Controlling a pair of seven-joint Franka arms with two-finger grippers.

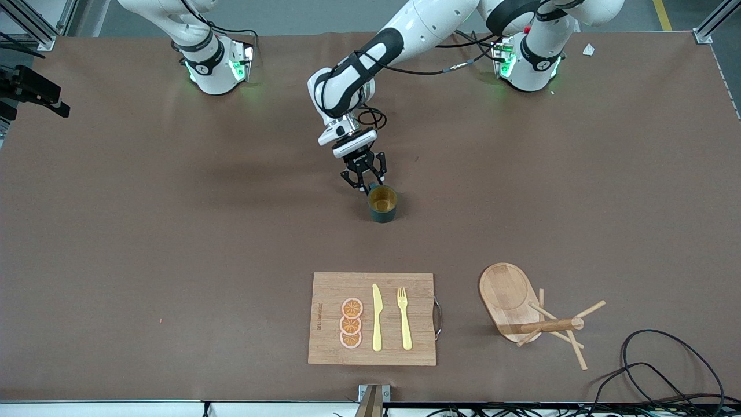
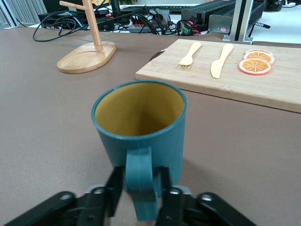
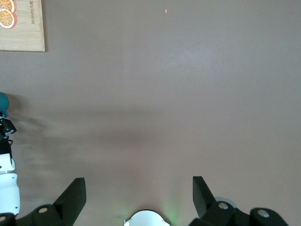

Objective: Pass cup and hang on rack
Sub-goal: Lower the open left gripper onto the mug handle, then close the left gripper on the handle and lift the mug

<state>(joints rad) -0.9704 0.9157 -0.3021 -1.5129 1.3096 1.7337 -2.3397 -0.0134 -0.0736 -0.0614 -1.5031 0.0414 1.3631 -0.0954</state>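
1. Step in hand: the grasp. The left gripper (image 2: 139, 200) is down at the table by the cup (image 1: 382, 203), its fingers (image 2: 114, 188) set on either side of the cup's loop handle (image 2: 140, 181) and closing on it. The cup stands upright on the table (image 1: 173, 231), not lifted.
2. Cup position: mid-table, farther from the front camera than the cutting board (image 1: 324, 289), well apart from the rack (image 1: 524, 310).
3. The rack stands near the table's front edge toward the left arm's end, beside the cutting board. It reads as tipped in the front view, but the left wrist view shows base flat and post upright, so that is camera angle.
4. The right gripper (image 3: 138, 195) waits over bare table with jaws wide apart, holding nothing.
5. Next move, judged: confirm the handle pinch is firm, lift straight up, carry toward the right arm for the pass. A handle-only grip may let the cup swing or slip.
6. The right arm will likely need a body or rim grasp, leaving the handle free for a peg.
7. Writing: small printed mark along the cutting board's edge, too small to read. No other legible labels. The board carries orange slices (image 1: 351, 323), a knife (image 1: 377, 318) and a fork (image 1: 403, 318).
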